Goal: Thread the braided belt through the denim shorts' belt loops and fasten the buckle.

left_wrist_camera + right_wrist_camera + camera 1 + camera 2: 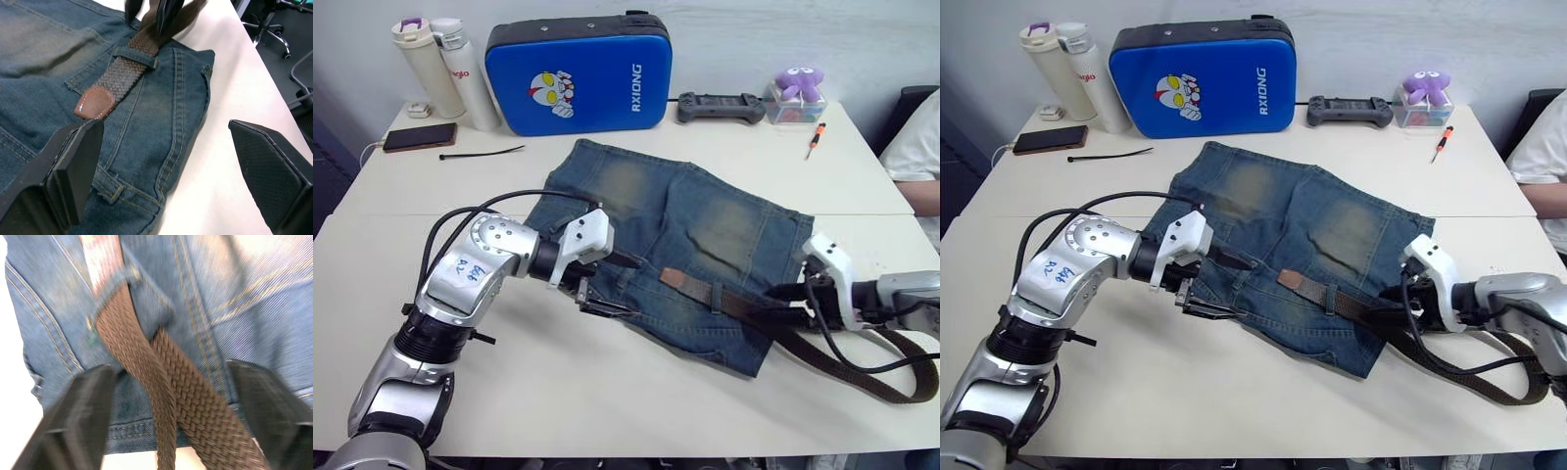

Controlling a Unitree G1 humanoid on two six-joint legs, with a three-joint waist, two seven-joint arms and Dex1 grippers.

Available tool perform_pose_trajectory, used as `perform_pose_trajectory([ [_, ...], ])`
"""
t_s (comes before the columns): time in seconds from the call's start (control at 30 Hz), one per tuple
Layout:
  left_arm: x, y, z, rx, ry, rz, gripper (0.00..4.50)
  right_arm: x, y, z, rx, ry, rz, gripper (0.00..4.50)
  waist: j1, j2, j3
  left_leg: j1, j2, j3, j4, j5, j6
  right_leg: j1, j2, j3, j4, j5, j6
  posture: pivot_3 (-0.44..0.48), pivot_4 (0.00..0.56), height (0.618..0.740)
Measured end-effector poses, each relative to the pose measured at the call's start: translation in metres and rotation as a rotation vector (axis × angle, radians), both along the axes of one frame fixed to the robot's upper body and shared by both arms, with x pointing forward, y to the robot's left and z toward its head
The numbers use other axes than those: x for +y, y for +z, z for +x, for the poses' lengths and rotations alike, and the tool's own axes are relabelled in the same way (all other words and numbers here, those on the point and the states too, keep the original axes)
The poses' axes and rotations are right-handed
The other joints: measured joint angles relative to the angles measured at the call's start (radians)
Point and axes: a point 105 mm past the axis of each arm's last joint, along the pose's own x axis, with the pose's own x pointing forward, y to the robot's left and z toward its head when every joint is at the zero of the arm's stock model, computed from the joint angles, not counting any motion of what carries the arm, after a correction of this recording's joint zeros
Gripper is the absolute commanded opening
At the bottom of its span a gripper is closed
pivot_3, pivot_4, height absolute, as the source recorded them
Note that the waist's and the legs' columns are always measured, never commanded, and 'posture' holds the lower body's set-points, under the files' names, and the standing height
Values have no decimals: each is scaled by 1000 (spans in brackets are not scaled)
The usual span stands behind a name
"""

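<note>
Faded blue denim shorts (pixel 675 245) flat on white table (pixel 607 392); dark brown braided belt (pixel 128 68) under one denim belt loop (pixel 135 54) along waistband; left gripper (pixel 166 166) spread wide, empty, over waistband; right gripper (pixel 171 396) parted astride belt.

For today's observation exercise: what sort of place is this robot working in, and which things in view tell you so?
Probably an office or lab workroom: a plain white table against a wall, a wheeled office chair beside it, and a handheld controller and screwdriver lying about.
</note>
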Motion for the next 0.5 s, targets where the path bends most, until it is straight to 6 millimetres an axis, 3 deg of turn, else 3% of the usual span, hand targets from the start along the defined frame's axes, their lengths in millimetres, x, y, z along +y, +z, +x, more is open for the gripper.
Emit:
perform_pose_trajectory([
  [0.07,1,1,4,2,-1,1,4500,-1,21,-1,-96,8,-10,4478,0,0,0,0,0,0,0,0,0,0,0,0,0,0,0,0,150,740],
  [0.2,0,5,8,-13,-24,11,4500,9,43,-14,-229,102,-70,4478,-1,0,0,0,0,0,0,0,0,0,0,0,0,0,0,0,150,740],
  [0.23,1,5,10,-17,-38,18,4500,23,30,-30,-214,203,-140,4478,-1,0,0,0,0,-1,-1,0,0,0,1,-1,0,0,0,0,150,740],
  [0.37,4,1,14,-13,-60,45,4500,55,-7,-56,-184,348,-168,4478,-2,0,0,0,0,0,0,0,0,0,0,0,0,0,0,0,150,740],
  [0.5,7,-2,17,-15,-63,56,4500,66,-27,-61,-200,376,-215,4478,-2,0,0,0,0,0,0,0,0,0,0,0,0,0,0,0,150,740],
])
